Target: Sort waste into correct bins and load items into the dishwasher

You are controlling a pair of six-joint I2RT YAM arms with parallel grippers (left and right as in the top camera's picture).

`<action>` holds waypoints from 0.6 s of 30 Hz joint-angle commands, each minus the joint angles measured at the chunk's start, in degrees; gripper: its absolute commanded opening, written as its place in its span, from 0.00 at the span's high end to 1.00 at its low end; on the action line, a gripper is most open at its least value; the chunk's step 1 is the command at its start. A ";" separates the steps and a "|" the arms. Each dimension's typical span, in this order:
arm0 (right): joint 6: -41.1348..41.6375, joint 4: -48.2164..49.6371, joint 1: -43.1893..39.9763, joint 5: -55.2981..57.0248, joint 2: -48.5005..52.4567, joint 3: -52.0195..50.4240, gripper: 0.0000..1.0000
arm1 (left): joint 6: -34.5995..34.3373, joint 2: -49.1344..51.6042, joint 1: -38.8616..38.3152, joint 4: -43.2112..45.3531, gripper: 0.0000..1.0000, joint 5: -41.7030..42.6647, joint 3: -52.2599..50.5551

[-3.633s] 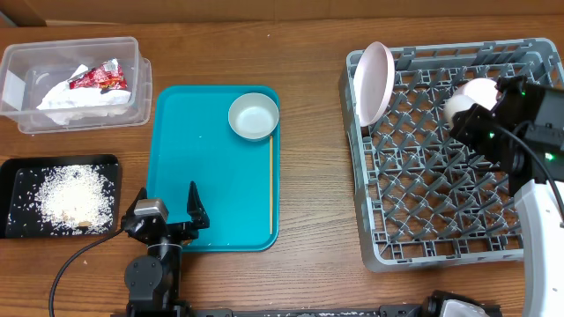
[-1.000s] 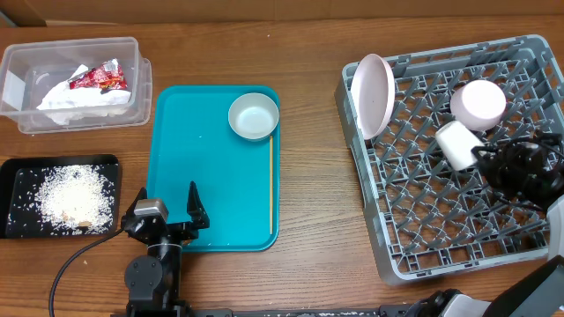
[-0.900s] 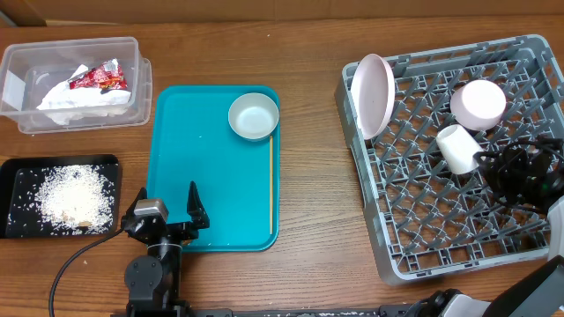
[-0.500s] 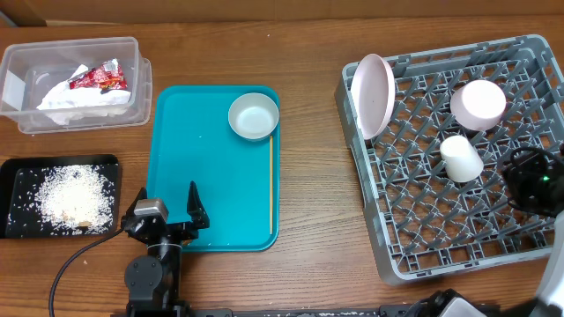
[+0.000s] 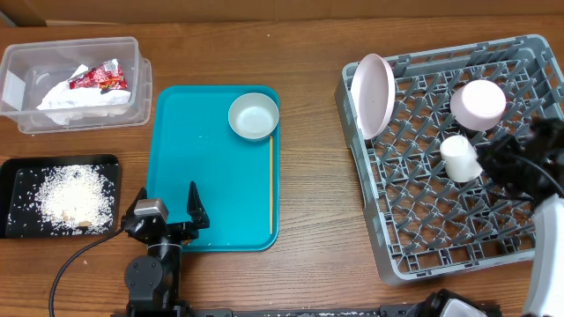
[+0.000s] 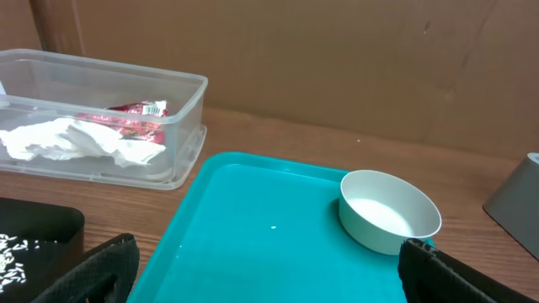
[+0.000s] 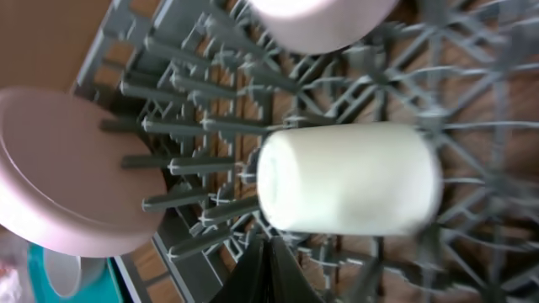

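Hovering over rack [image 5: 414,220], right pincer [image 5: 493,163] closed just beside cup [image 5: 459,158].

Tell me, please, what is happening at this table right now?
Two robot arms are clearing a meal. The right gripper is shut and empty beside the white cup, which sits in the grey dish rack with the large plate and the upside-down pink bowl. The left gripper is open at the near edge of the teal tray, where the bowl remains to be loaded. Napkins and the wrapper lie in the clear tub, rice in the black tray.
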 commanded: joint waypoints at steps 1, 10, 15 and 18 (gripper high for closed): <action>-0.76 2.05 4.28 0.63 3.19 1.27 0.96 | 1.27 -0.52 -0.22 0.13 0.00 -0.72 -0.24; -0.72 4.59 7.85 8.87 8.68 1.27 0.96 | 1.27 -0.52 -0.22 0.13 0.00 -0.70 -0.24; -0.42 4.07 7.85 18.36 9.70 1.27 0.96 | 1.27 -0.52 -0.22 0.11 0.00 -0.70 -0.24; -0.26 3.96 7.85 19.23 9.62 1.38 0.96 | 1.27 -0.52 -0.22 0.13 0.00 -0.72 -0.24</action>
